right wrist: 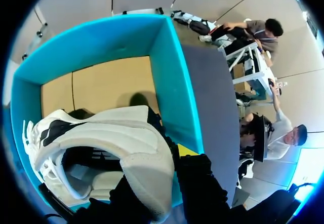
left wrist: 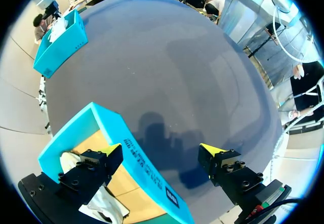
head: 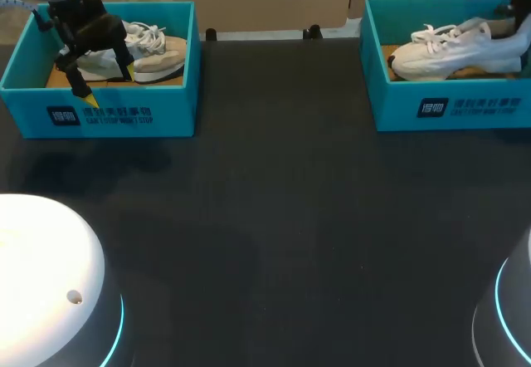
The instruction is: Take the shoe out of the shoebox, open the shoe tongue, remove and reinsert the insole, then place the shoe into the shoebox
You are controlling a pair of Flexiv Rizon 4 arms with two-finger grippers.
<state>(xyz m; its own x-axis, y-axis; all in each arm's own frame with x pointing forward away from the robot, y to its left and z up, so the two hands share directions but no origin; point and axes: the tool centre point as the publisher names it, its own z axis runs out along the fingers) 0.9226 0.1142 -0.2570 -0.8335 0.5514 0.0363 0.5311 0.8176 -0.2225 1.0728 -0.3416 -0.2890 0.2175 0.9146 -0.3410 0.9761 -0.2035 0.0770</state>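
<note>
Shoe (head: 444, 51) lying along shoebox (head: 390, 105), toe pointing left

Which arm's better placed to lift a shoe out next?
Right. The right gripper sits at the white shoe's heel inside its shoebox; the left gripper, jaws open, straddles the other shoebox's front wall, not gripping the beige shoe.

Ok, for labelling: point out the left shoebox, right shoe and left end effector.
left shoebox (head: 170, 111): head view, front wall.
right shoe (head: 448, 56): head view, side panel.
left end effector (head: 109, 85): head view, between fingertips.
</note>
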